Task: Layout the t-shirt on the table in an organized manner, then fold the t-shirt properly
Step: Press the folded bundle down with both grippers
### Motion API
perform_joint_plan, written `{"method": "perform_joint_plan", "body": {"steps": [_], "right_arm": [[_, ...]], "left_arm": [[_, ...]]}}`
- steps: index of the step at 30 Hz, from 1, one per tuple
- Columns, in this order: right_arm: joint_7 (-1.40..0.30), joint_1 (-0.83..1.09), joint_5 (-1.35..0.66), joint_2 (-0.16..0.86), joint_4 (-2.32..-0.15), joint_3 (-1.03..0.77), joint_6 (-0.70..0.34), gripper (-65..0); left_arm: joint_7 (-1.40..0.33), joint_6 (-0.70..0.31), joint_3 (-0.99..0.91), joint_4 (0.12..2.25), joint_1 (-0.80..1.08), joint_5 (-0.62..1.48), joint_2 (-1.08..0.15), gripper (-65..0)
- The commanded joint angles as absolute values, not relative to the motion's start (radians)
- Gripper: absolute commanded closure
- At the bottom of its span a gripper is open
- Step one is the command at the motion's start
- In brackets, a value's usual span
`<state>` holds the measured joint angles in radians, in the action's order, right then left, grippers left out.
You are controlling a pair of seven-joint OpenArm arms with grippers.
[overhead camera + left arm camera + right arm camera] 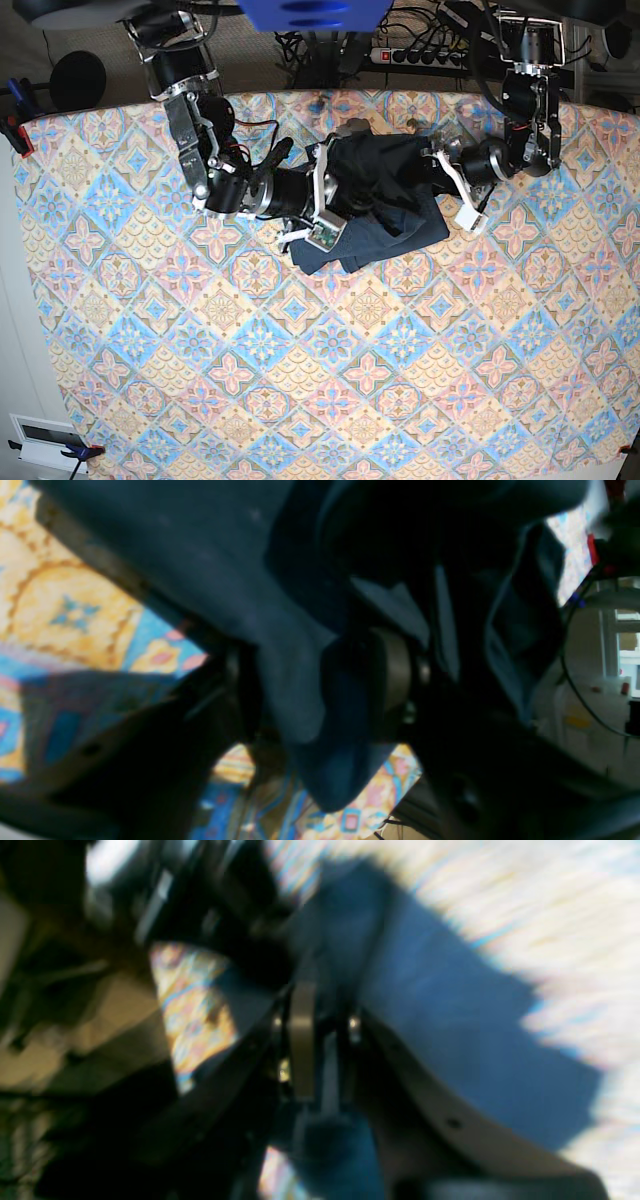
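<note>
The dark navy t-shirt (385, 200) lies bunched up at the far middle of the table (300, 380), between my two arms. My right gripper (325, 200) comes in from the left of the base view; in the blurred right wrist view its fingers (302, 1040) stand close together with a thin fold of the t-shirt (440, 1030) pinched between them. My left gripper (442, 178) sits at the shirt's right edge. In the left wrist view its pad (395, 680) stands well apart from the other finger, and t-shirt cloth (295, 690) hangs loosely in the wide gap.
A power strip (420, 55) and cables lie beyond the table's far edge. A clamp (15, 130) grips the far left corner. A white device (45, 440) sits off the near left corner. Patterned cloth stretches wide in front of the shirt.
</note>
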<state>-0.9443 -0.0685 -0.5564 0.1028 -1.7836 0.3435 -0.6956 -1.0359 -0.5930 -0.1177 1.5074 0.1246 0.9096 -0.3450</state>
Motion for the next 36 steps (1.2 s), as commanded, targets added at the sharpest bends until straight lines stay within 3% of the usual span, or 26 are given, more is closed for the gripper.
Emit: {"method": "perform_joint_plan", "body": {"steps": [1, 3, 14, 19, 36], "right_arm": [[-0.921, -0.084, -0.579, 0.097, -1.817, 0.326, -0.698, -6.4], [-0.923, -0.074, -0.579, 0.102, -1.842, 0.298, -0.698, -6.4], [-0.923, 0.015, -0.579, 0.102, -1.873, 0.199, -0.698, -6.4], [-0.923, 0.010, -0.579, 0.102, -1.873, 0.199, -0.698, -6.4], [-0.923, 0.012, -0.579, 0.102, -1.871, 0.199, -0.698, -6.4]], "left_arm": [[-1.020, -0.607, -0.122, 1.526, 0.114, 0.934, -0.354, -35.1], [-1.023, -0.628, -0.122, 1.527, 0.119, 0.938, -0.357, -37.6], [-1.125, -0.650, -0.311, 1.557, 0.179, 1.207, -0.383, -32.3], [-1.130, -0.645, -0.331, 1.699, 0.222, 1.207, -0.377, -32.3], [-1.130, -0.644, -0.274, 1.655, 0.134, 1.049, -0.168, -32.4]]}}
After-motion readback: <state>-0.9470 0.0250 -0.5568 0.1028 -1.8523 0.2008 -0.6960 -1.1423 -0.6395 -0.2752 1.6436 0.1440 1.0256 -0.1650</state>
